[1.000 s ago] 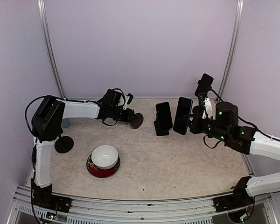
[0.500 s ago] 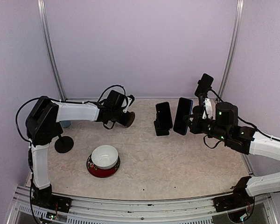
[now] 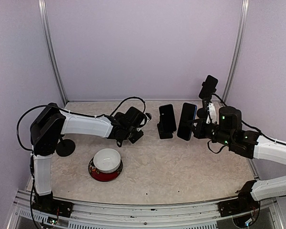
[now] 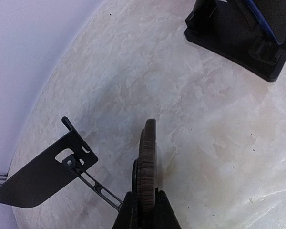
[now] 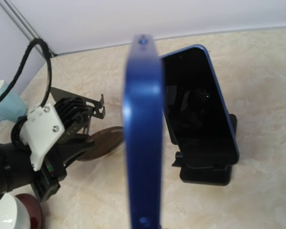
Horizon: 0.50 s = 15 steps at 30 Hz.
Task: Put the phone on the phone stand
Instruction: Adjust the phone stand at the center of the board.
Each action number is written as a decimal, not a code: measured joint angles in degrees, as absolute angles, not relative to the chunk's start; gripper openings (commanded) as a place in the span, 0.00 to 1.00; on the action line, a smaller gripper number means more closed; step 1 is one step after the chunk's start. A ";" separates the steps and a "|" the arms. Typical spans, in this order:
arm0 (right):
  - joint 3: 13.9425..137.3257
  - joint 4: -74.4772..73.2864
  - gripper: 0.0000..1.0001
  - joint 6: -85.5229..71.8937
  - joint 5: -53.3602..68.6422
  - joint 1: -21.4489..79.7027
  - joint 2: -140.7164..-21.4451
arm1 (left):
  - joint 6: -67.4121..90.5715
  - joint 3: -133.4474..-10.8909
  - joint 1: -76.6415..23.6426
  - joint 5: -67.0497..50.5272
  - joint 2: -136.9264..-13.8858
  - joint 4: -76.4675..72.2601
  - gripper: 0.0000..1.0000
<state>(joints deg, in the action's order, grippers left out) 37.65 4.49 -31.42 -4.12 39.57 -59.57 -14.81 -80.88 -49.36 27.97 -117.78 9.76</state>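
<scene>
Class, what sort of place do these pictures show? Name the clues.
Probably a robot test booth: plain walls and metal posts enclose a table, left arm and right arm bolted at its near edge, a bowl as prop.

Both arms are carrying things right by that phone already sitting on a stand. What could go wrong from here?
The blue phone in the right fingers hangs close beside the resting phone on its black stand; a swing could topple it. The left fingers pinch the second stand only by the thin edge of its wooden disc, so it might twist or slip.
</scene>
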 measured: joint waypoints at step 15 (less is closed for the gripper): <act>35.70 4.56 0.00 -32.47 -4.10 39.09 -58.46 | -14.87 -79.88 -50.52 25.96 -117.99 9.74 0.27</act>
<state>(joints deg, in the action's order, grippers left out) 35.70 4.56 -32.47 -4.10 39.09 -58.46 -14.87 -79.88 -50.52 25.96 -117.99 9.74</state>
